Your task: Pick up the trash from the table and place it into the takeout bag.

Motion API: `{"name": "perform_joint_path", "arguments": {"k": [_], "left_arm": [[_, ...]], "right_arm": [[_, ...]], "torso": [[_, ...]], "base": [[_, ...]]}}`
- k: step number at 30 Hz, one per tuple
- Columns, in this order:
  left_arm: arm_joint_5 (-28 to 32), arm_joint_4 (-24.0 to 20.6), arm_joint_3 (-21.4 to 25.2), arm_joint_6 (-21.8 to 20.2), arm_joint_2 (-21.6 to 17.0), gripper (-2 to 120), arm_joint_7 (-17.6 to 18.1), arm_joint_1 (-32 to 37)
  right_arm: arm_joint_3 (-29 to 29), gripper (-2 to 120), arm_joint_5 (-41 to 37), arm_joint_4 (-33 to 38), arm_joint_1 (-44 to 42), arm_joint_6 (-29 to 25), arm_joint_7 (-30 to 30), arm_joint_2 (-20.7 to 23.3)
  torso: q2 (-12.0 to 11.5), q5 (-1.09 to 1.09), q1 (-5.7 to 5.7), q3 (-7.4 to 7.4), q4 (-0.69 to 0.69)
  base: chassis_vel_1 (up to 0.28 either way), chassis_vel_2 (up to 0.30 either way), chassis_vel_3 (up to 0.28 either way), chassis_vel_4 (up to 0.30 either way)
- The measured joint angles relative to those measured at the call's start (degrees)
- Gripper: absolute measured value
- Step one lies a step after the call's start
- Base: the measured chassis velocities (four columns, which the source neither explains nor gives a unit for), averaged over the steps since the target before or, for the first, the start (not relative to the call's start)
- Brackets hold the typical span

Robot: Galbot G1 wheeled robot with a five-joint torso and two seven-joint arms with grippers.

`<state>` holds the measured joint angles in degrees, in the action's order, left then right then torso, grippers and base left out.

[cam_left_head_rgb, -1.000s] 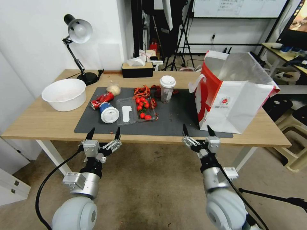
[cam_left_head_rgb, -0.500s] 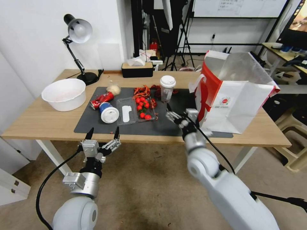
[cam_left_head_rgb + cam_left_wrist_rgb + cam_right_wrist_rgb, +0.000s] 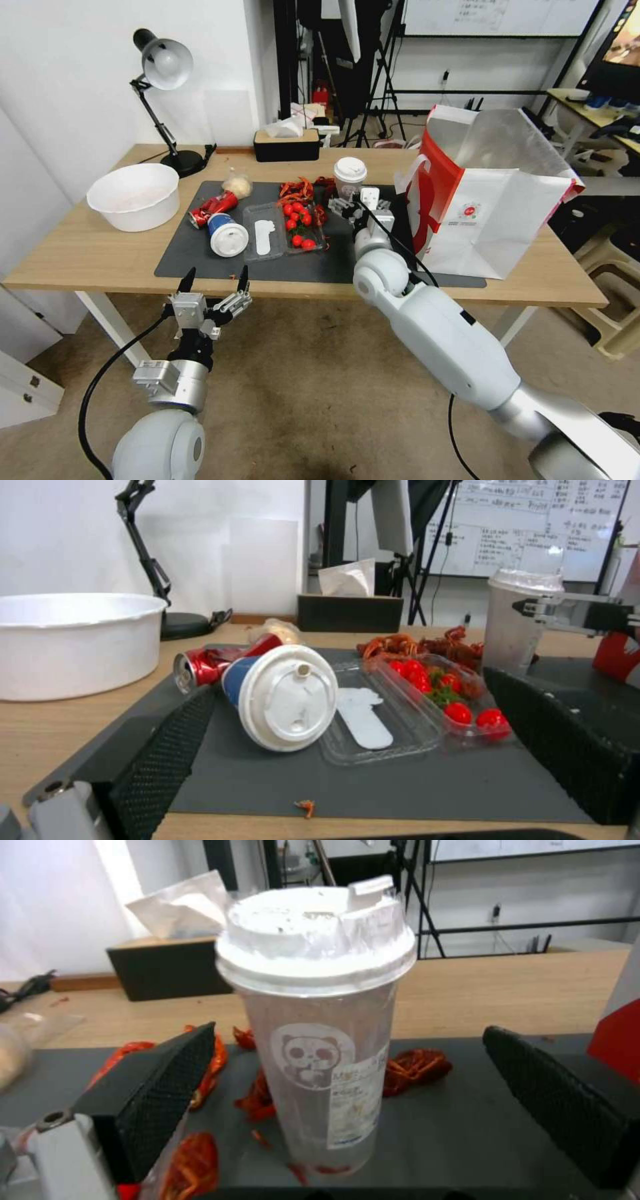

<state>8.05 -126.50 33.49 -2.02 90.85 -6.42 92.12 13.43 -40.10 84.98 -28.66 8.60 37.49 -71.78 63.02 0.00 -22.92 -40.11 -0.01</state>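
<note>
- The right gripper (image 3: 347, 1100) stands with its jaws spread wide, one black pad on either side of the white-lidded cup (image 3: 319, 1040), neither pad touching it.
- The cup stands upright on the dark-grey mat (image 3: 360, 257), toward the far edge of the table (image 3: 80, 257) and just beside the takeout bag (image 3: 490, 200); in the right wrist view it sits a little nearer one pad than the other.
- The left gripper (image 3: 215, 287), jaws also apart, hangs in front of the table's near edge, above table height, well apart from the work.
- Risk: the cup is tall and narrow, so if the nearer pad meets it first as the jaws close, it could tip or slide among the red food scraps (image 3: 410, 1067) around its base.
- Risk: a hard squeeze could buckle the thin wall or pop the lid; whether liquid remains inside cannot be told.
- Risk: the bag's near wall lies close to the right forearm, and a wide swing could push the bag toward the table's right edge.
- Other trash waits nearer the left side of the mat: the blue cup (image 3: 223, 235) on its side, the crushed red can (image 3: 210, 208) touching it, and the paper ball (image 3: 238, 187) behind.
- The clear tray of cherry tomatoes (image 3: 287, 230) sits between that cluster and the upright cup.
</note>
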Motion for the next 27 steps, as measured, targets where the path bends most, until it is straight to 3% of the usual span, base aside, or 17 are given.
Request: {"name": "perform_joint_path", "arguments": {"k": [27], "left_arm": [[-0.08, 1.19, -0.11, 0.93, -0.11, 100, -0.04, -0.37]], "right_arm": [[3.29, 97, -1.72, -14.02, 9.06, -0.34, -2.38, -5.34]], "torso": [[0.01, 0.0, 0.0, 0.0, 0.02]], "base": [[0.0, 0.0, 0.0, 0.0]]}}
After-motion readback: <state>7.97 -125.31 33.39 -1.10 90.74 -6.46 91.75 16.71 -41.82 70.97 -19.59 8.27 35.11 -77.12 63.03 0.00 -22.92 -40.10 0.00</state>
